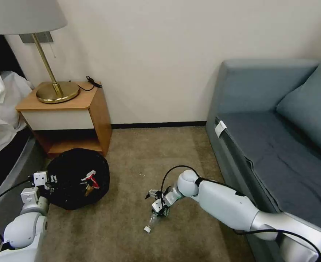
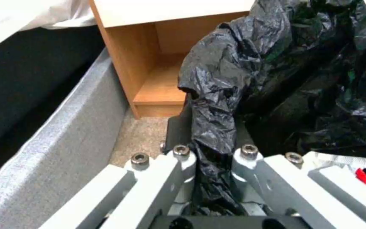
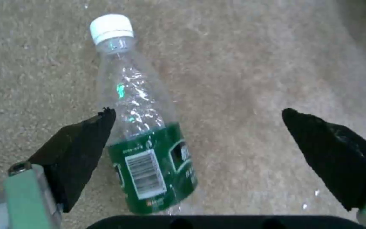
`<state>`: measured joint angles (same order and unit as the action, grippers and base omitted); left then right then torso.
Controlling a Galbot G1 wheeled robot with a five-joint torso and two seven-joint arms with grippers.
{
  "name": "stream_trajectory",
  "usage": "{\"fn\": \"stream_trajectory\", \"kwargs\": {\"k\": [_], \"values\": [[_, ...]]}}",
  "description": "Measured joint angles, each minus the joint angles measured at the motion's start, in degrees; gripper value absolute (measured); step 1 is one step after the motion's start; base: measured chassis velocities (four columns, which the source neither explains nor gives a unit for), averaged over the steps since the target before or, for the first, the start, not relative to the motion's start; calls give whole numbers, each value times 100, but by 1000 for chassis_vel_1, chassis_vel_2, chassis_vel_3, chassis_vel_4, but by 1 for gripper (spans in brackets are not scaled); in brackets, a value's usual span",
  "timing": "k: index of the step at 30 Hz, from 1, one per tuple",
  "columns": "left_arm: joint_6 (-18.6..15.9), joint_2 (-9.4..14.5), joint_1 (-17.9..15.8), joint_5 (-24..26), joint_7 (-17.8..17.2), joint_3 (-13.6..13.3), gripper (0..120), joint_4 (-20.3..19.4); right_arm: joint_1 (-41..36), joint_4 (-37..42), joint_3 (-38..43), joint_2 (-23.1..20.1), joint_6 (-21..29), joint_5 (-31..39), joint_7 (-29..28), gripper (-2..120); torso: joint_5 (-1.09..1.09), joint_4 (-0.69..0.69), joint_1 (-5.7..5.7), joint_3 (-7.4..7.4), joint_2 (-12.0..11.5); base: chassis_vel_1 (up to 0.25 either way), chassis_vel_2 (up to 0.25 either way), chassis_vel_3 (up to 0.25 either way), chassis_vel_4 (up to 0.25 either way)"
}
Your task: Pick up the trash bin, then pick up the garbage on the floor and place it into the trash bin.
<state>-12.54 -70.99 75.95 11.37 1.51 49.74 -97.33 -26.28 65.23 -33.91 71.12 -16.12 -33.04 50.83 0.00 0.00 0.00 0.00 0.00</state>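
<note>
The trash bin (image 1: 73,171), seen as a round mass of crinkly black bag, sits at my left beside the nightstand. My left gripper (image 1: 50,181) is shut on its bag-covered rim (image 2: 217,95), with the plastic pinched between the fingers (image 2: 179,127). A red-and-white pack (image 1: 91,179) lies inside the bin. The garbage on the carpet is a small clear bottle (image 1: 152,219) with a green label and white cap (image 3: 111,27). My right gripper (image 1: 159,209) hovers just over the bottle (image 3: 149,149), open, one finger (image 3: 81,149) close against its side.
A wooden nightstand (image 1: 69,109) with a brass lamp (image 1: 56,91) stands behind the bin. A grey bed frame (image 2: 64,133) runs along my left. The blue-grey sofa (image 1: 277,145) borders the right. Beige carpet (image 1: 149,156) lies between them, with a tiny speck (image 1: 142,174).
</note>
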Motion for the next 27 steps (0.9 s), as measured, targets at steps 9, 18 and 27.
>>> {"fn": "stream_trajectory", "kwargs": {"k": [9,18,27], "values": [[23,15,52,20,0,21,5,-22,-76,-464,236,294,-277,-625,103,100,-1,0,0,0,0,0,0,0,0],[64,30,95,48,0,41,5,-23,-181,-904,488,561,-532,-1104,118,100,0,0,0,0,0,0,0,0,0],[73,24,93,55,-1,31,5,-22,-200,-1237,683,714,-621,-1350,117,88,0,-1,0,0,0,0,0,0,0]]}}
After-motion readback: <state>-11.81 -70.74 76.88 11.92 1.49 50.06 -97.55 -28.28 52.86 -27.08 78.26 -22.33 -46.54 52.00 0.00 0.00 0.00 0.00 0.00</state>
